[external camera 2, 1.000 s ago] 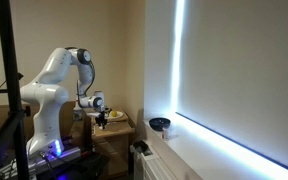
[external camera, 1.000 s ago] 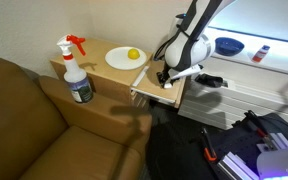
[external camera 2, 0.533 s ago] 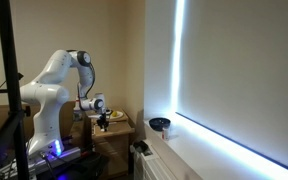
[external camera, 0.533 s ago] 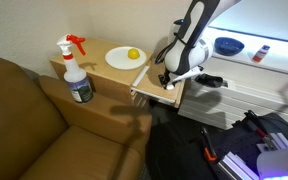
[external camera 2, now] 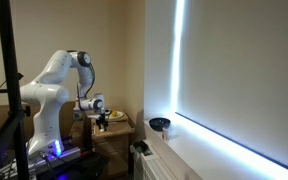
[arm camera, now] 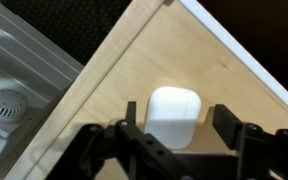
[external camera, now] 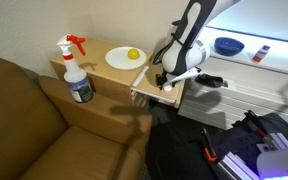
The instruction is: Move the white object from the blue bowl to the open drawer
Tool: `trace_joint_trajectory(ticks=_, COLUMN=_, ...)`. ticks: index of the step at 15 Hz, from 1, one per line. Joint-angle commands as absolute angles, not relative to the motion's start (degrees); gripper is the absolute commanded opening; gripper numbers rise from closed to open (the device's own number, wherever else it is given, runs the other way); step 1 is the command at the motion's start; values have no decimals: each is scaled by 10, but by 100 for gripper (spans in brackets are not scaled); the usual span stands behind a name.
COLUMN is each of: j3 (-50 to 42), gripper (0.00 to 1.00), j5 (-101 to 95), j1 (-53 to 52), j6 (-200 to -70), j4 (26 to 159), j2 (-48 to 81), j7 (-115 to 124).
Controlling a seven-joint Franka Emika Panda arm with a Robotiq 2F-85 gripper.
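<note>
Noted white object (arm camera: 174, 112) lying flat on drawer (arm camera: 124, 70) floor, between jaws spread open and gripping nothing, with gripper (external camera: 164, 77) low over drawer; judged set down low to avoid a drop, delivery apparently complete, withdrawal outstanding.

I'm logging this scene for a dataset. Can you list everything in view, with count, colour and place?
couch: one, brown, beside the cabinet
cabinet: one, light wood
spray bottle: one, red trigger, on the couch armrest
plate: one, white, on the cabinet
fruit: one, yellow, on the plate
drawer: one, light wood, open
white object: one, on the drawer bottom
bowl: one, blue, on the window ledge
arm: one, white
gripper: one, black, open, over the drawer
</note>
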State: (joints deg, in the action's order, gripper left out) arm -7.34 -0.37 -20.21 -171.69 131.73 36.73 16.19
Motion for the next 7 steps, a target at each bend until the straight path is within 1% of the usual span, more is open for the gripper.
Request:
trace_joint_trajectory(ticks=1, j3=-44, gripper=100, j5=2, j1=-180, j6=-1727, j4=1348, j2=333, j7=141)
trace_joint_trajectory(ticks=4, j3=-39, gripper=100, j5=-18, j1=-184, j6=-1755, j4=1408, j2=253, j7=109)
trace_joint_trajectory(ticks=5, j3=-19, gripper=100, j5=-18, j1=-170, j6=-1776, j4=1435, j2=218, j7=90)
trace_joint_trajectory(ticks=6, j3=-43, gripper=100, j5=-7, j1=-193, j6=-1751, j4=1359, j2=305, j7=119)
trace_joint_trajectory(ticks=7, j3=-36, gripper=100, j5=-8, j1=-190, j6=-1760, j4=1379, j2=277, j7=110)
